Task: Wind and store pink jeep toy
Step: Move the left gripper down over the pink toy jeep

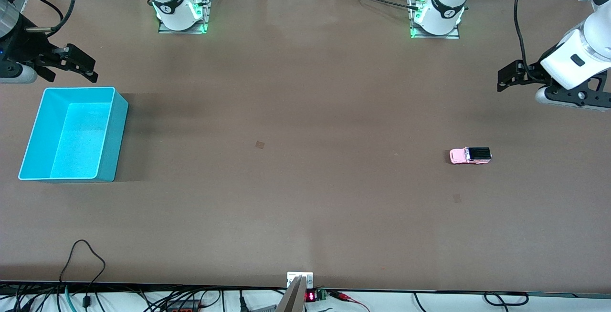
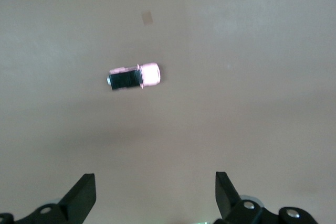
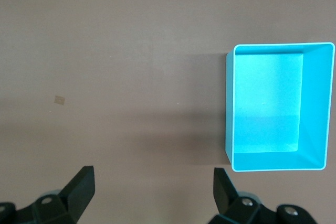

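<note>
The pink jeep toy [image 1: 470, 155] stands on the brown table toward the left arm's end, pale pink with a black ribbed roof. It also shows in the left wrist view [image 2: 134, 76]. My left gripper [image 1: 509, 76] hangs open and empty above the table, beside the jeep and apart from it; its jaws [image 2: 155, 192] stand wide. The cyan bin [image 1: 112, 135] sits empty at the right arm's end. My right gripper [image 1: 80, 65] is open and empty in the air next to the bin's edge nearest the bases. The bin [image 3: 229, 108] shows in the right wrist view, beside the gripper [image 3: 152, 190].
Both arm bases [image 1: 180, 6] [image 1: 437, 14] stand along the table's edge farthest from the front camera. A small metal bracket [image 1: 300, 281] and cables [image 1: 81, 264] lie at the edge nearest that camera. Two small dark marks [image 1: 259, 144] [image 1: 457, 198] are on the tabletop.
</note>
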Controlling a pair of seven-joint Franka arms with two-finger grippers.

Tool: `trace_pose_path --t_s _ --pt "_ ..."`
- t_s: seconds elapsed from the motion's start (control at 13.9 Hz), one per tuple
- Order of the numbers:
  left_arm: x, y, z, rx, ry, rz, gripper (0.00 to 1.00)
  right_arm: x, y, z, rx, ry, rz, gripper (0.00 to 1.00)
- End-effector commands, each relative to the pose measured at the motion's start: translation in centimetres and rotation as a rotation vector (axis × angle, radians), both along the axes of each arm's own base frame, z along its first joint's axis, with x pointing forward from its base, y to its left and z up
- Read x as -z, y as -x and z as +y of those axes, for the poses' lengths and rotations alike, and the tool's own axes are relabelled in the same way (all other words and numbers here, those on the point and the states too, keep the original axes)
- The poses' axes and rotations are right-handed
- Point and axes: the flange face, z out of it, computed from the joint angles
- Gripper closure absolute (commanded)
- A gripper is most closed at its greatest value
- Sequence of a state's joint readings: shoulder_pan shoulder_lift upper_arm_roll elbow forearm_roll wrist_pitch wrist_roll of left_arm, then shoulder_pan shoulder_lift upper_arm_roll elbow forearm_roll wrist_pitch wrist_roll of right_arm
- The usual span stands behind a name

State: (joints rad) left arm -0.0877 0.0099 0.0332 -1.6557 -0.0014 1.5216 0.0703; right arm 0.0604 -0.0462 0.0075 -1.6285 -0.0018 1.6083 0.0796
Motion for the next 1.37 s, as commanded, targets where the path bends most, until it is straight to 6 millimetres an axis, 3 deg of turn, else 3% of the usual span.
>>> trace_pose_path --t_s 0.0,0.14,0.29,0.58,0.72,1.01,1.3 --pt "1.1 0.4 -0.2 0.011 0.004 0.114 0.00 -0.4 0.2 -0.3 -0.009 0.005 0.001 0.00" --pt "2.2 0.6 -0.1 0.058 0.008 0.151 0.00 -0.4 0.2 -0.3 -0.009 0.005 0.001 0.00" --pt "4.6 -0.2 0.7 0.225 0.043 0.200 0.00 -0.4 0.2 -0.4 -0.007 0.005 0.001 0.00" --pt "9.0 -2.2 3.5 0.518 0.124 0.185 0.00 -0.5 0.5 -0.3 -0.009 0.005 0.000 0.00" --pt "12.8 -2.3 5.0 0.642 0.124 0.149 0.00 -0.4 0.4 -0.3 -0.009 0.005 -0.002 0.00" --pt "19.2 -2.5 4.9 0.965 0.050 0.098 0.00 -0.5 0.3 -0.4 -0.007 0.005 -0.007 0.00" --pt "25.9 -5.2 5.0 1.261 0.011 0.035 0.00 -0.4 0.3 -0.4 -0.007 0.005 -0.005 0.00"
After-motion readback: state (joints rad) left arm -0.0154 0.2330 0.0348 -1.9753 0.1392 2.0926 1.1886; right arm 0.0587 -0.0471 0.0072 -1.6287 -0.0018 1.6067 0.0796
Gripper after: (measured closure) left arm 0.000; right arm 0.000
